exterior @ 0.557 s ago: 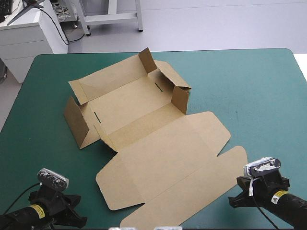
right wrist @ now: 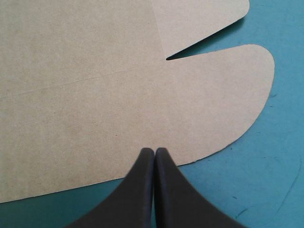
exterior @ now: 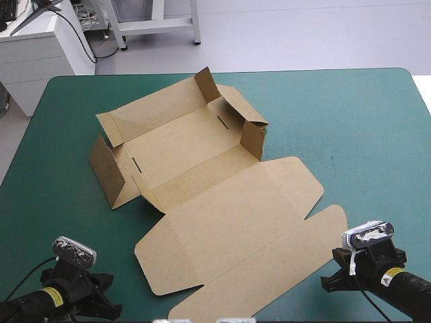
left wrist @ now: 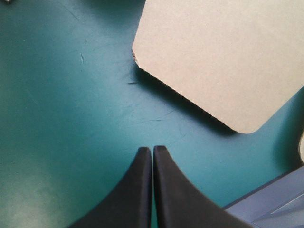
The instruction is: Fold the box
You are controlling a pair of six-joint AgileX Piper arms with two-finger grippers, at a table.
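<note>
The brown box (exterior: 222, 202) sits mid-table, far walls raised, lid (exterior: 236, 235) flat toward the near edge. The left gripper (left wrist: 152, 149) has its fingers pressed together over the teal-green cover (left wrist: 71, 118) beside the lid's corner. The right gripper (right wrist: 155, 151) is likewise closed, at the lid's near rim.

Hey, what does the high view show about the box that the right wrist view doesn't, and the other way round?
Only the high view: the whole box, with its far walls raised and the lid lying flat toward the table's near edge. Only the right wrist view: the right gripper, shut to one point, its tip over the rounded flap just inside the board's edge. Both: the flat brown lid on the teal-green cover.
</note>
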